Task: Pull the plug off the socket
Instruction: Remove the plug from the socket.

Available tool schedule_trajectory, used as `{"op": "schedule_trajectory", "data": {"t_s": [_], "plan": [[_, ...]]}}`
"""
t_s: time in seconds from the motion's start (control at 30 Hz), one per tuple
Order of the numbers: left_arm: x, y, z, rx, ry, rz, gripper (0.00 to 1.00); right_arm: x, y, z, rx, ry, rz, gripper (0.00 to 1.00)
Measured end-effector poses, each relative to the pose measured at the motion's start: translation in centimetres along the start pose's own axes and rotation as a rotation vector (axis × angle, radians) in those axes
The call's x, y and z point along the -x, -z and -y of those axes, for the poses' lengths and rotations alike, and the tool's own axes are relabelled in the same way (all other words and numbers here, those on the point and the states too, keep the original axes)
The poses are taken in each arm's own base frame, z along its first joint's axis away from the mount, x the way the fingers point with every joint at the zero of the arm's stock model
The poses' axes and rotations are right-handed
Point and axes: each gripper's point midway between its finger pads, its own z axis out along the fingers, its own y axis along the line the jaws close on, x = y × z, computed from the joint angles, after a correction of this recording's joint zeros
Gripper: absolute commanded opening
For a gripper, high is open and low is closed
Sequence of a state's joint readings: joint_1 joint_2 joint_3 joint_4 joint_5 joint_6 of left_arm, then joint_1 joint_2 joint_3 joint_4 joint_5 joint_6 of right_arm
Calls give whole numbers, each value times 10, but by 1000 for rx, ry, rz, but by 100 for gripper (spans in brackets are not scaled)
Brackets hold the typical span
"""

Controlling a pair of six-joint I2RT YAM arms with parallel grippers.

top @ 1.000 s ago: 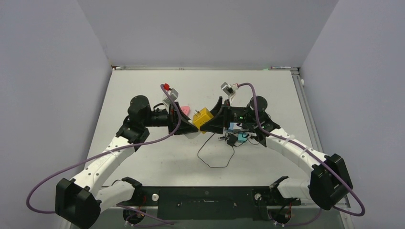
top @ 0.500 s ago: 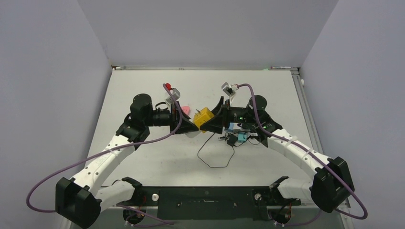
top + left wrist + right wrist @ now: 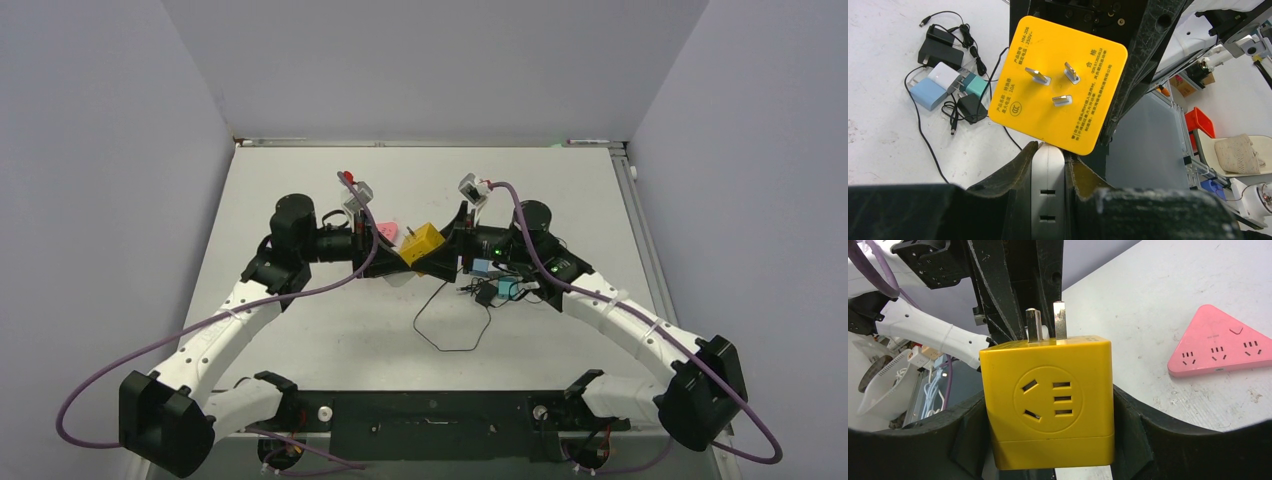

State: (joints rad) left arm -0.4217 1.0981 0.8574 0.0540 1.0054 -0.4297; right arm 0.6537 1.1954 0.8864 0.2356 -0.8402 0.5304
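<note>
Okay, status: the right gripper point(image 3: 1048, 419) is clamped on the yellow socket point(image 3: 1048, 405) cube, one finger on each side, holding it off the table point(image 3: 300, 180) mid-workspace. Its front outlet is empty in the right wrist view and its own pins stick up.

The left gripper point(image 3: 1050, 154) is pinched tight on the white plug point(image 3: 1047, 200). The plug tip butts against the cube's lower edge in the left wrist view. I can't tell whether its pins are still seated, since the joint is hidden behind the cube edge.

Change over the last second, top view: the right wrist rolled and crept in toward centre. The cube turned with it and sits slightly further back. The left arm barely shifted. Both grips are unchanged, and no gap has opened between plug and cube.

My read: this looks like a twist or re-angle, not a clean separation yet. The task isn't confirmed done. The likely need is a straight pull apart along the pin axis while both clamps hold.

The pink strip point(image 3: 1220, 347) and chargers point(image 3: 943, 82) lie on the table, not involved.
</note>
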Motion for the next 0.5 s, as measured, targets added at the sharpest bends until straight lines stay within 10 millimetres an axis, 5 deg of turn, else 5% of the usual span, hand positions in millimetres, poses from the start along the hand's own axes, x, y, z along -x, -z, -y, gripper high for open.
{"op": "schedule_trajectory", "data": {"t_s": [0.5], "plan": [[2, -8, 22, -96, -71, 9, 0, 5, 14, -6, 90, -15, 15, 5]]}}
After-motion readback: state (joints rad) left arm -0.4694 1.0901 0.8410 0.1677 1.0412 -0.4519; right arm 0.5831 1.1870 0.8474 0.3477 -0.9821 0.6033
